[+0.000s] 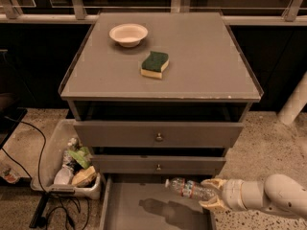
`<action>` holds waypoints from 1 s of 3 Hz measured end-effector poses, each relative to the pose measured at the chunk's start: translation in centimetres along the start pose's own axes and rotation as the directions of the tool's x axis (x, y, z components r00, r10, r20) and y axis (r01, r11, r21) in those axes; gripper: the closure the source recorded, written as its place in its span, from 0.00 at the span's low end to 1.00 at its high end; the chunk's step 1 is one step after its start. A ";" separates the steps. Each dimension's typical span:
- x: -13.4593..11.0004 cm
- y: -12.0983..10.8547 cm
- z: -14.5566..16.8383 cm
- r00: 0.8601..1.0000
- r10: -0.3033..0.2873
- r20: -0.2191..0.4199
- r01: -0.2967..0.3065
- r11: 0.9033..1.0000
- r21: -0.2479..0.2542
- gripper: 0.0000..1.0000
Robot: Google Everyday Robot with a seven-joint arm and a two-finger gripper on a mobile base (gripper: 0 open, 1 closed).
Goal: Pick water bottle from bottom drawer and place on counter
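Note:
The water bottle [188, 188] is a small clear crinkled bottle with a red-and-white label, lying sideways in the air with its cap to the left. My gripper [211, 194] comes in from the lower right and is shut on the bottle's right end, holding it above the open bottom drawer [129, 207]. The bottle's shadow falls on the drawer's grey floor. The counter [201, 66] is the grey cabinet top above, well above the gripper.
A cream bowl [128, 34] and a green-and-yellow sponge [154, 64] sit on the counter. Two shut drawer fronts with round knobs [159, 137] lie between counter and open drawer. A bin of wrappers and containers [72, 164] stands at left, with cables on the floor.

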State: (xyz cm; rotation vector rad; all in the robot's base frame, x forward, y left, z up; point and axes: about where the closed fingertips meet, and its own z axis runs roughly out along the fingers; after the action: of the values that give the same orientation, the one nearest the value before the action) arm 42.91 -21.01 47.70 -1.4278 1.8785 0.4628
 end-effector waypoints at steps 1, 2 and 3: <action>-1.2 0.0 -1.9 1.000 -0.021 0.009 0.021 1.000 0.021 1.00; -4.4 -0.9 -5.9 0.995 -0.091 0.026 0.090 0.995 0.051 1.00; -8.5 -2.5 -10.1 0.985 -0.171 0.015 0.170 0.983 0.071 1.00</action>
State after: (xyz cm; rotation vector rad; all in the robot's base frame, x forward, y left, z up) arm 43.06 -22.74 60.98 -1.5161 1.7212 0.3246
